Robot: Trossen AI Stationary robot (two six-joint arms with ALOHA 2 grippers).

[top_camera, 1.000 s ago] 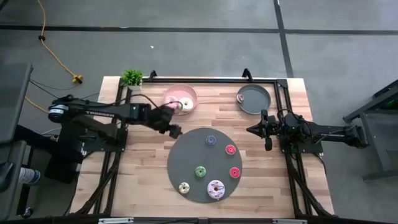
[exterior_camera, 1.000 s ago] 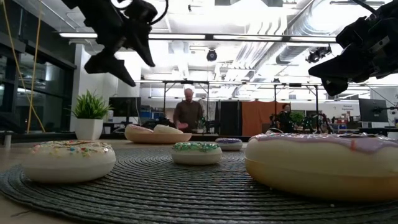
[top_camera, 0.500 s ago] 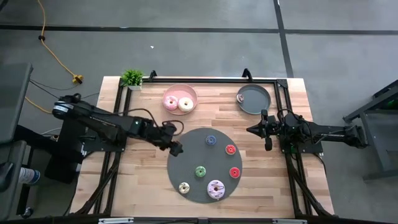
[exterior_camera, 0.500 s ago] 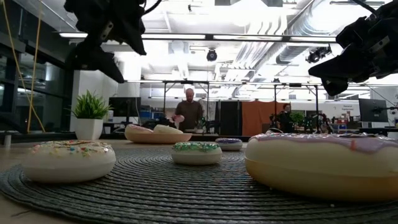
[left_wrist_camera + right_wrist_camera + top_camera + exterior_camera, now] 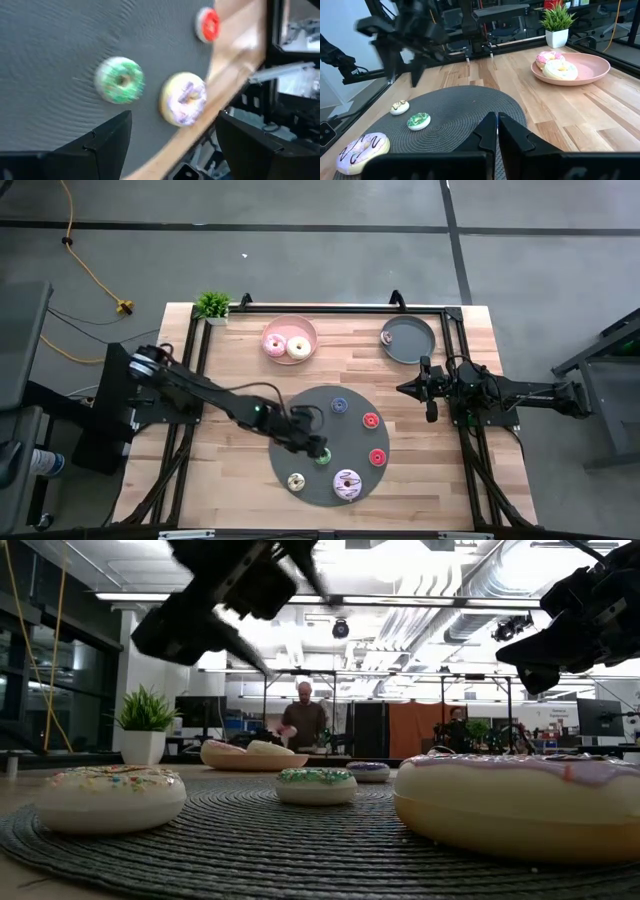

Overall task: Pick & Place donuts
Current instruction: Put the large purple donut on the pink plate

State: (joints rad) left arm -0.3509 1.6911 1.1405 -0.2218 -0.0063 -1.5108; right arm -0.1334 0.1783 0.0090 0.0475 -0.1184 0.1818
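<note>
High view first: we see our left gripper [image 5: 316,448] stretched out over the big dark grey mat [image 5: 300,425] in the middle of the wooden table [image 5: 220,480], hovering just beside the green donut [image 5: 323,457]. Its two fingers stand wide apart with nothing between them; the left wrist view looks past them at the green donut [image 5: 119,80], the purple-frosted donut [image 5: 183,98] and a red donut [image 5: 207,24], all lying flat on the mat.

On the mat we count six donuts: a blue one [image 5: 339,406] on the far side, two red ones [image 5: 371,420] [image 5: 377,457] toward the right, the green one near the middle, a cream one [image 5: 296,481] and the larger purple-frosted one [image 5: 347,484] at the near edge. Two more, a pink donut [image 5: 273,343] and a white donut [image 5: 298,347], lie touching each other in the pink plate [image 5: 290,326] at the far side of the table. A grey plate [image 5: 408,340] sits far right, with a small dark thing at its left edge that we cannot make out.

Our right gripper [image 5: 430,389] waits to the right of the mat, raised clear of the table, its fingers pressed together and holding nothing.

A small potted plant [image 5: 212,305] stands at the far left corner. From the low view, a person [image 5: 303,721] stands in the room beyond.
</note>
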